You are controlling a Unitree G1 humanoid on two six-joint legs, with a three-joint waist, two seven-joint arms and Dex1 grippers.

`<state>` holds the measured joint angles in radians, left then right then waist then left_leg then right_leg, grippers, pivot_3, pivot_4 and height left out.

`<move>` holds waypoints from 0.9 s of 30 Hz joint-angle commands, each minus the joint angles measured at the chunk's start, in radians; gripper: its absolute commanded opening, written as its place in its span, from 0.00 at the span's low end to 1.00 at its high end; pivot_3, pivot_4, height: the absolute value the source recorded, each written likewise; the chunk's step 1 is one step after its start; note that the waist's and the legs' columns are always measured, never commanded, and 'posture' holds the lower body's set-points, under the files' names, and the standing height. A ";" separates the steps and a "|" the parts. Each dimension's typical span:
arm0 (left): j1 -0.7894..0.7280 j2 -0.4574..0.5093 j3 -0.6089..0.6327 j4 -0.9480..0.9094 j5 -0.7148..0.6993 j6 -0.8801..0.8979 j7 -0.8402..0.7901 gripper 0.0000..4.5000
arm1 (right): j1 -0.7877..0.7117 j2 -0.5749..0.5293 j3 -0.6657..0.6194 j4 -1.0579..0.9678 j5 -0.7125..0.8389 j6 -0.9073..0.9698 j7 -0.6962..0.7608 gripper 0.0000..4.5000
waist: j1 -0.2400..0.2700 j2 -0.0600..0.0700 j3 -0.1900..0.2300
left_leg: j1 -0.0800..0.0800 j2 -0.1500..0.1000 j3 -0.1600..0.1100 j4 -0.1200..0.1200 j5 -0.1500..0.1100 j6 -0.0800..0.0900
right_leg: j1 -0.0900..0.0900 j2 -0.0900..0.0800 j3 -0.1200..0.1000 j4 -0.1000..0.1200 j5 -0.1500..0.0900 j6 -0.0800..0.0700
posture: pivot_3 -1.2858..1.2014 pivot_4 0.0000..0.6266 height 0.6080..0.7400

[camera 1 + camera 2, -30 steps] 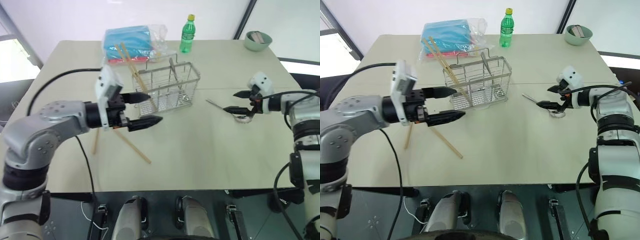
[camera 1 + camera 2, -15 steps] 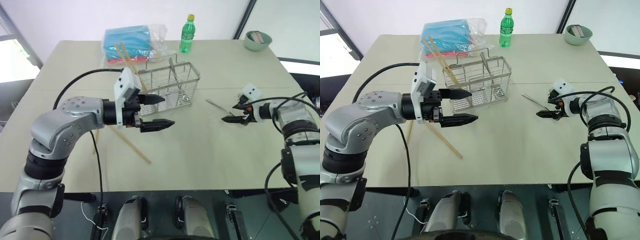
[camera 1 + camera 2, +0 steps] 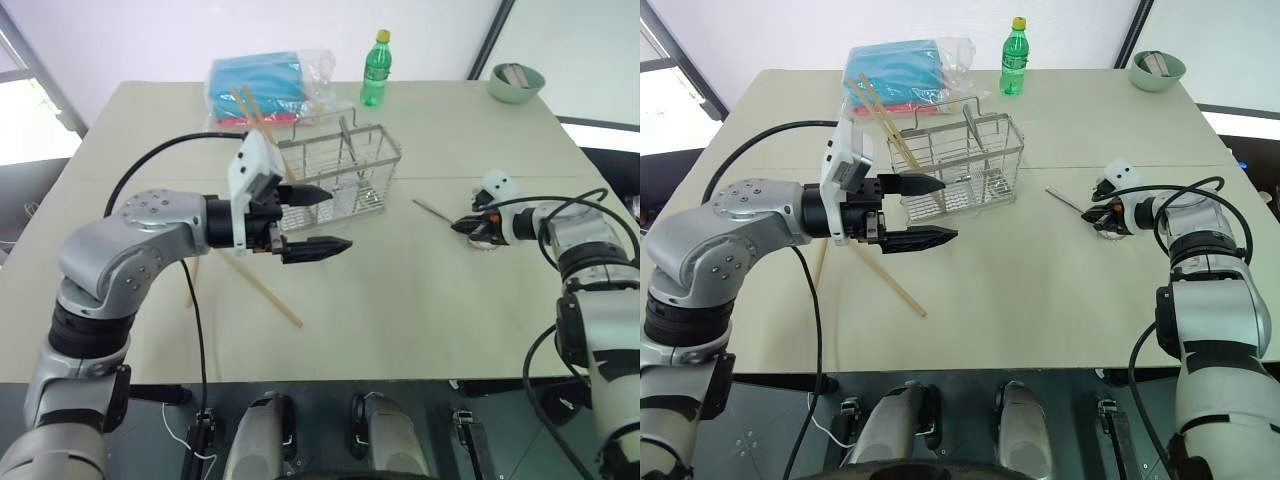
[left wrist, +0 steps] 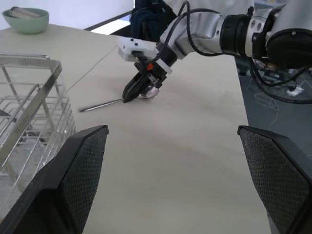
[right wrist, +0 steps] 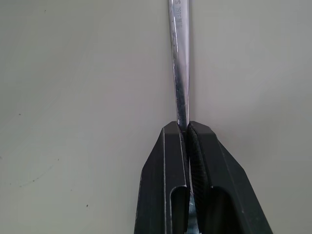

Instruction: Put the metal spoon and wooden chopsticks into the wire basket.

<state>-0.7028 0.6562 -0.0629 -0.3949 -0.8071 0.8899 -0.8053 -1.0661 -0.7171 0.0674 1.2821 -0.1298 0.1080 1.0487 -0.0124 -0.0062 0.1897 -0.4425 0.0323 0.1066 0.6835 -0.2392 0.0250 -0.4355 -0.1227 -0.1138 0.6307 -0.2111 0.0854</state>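
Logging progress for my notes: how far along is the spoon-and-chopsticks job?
Done: two wooden chopsticks lean in the wire basket. In hand: the right gripper is shut on the metal spoon, which lies on the table. Left: basket that spoon, then the two chopsticks on the table; the left gripper is open and empty.

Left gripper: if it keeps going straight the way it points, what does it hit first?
Probably nothing nearby: the left gripper, jaws open, points across bare table, passing in front of the wire basket. Farther along lies the right gripper on the metal spoon; depth unclear.
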 commanded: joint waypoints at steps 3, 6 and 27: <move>-0.013 0.021 0.074 -0.020 -0.003 -0.010 0.016 1.00 | 0.002 -0.068 -0.110 -0.023 0.070 -0.034 -0.114 0.01 | 0.000 0.000 0.000 | 0.000 0.000 0.000 0.000 0.000 0.000 | 0.000 0.000 0.000 0.000 0.000 0.000 | 0.52 0.24 0.75; -0.005 0.028 0.105 -0.023 -0.013 -0.006 0.026 1.00 | -0.009 -0.085 -0.170 -0.038 0.118 -0.029 -0.152 0.01 | -0.001 0.000 0.000 | 0.000 0.000 0.000 0.000 0.000 0.000 | 0.000 0.000 0.000 0.000 0.000 0.000 | 0.52 0.24 0.75; -0.066 -0.014 0.151 0.052 0.041 -0.056 0.098 1.00 | -0.100 0.372 -0.383 -0.821 0.668 0.514 -0.380 0.01 | 0.022 0.002 0.001 | -0.002 0.001 0.000 0.000 0.000 -0.001 | -0.003 0.002 0.001 0.001 0.000 0.000 | 0.52 0.24 0.75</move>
<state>-0.7430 0.6403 0.0597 -0.3241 -0.7707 0.8560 -0.7157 -1.1626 -0.3501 -0.3155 0.4938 0.5319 0.6619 0.6727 0.0100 -0.0046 0.1903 -0.4446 0.0329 0.1066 0.6832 -0.2388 0.0244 -0.4384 -0.1208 -0.1132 0.6321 -0.2110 0.0849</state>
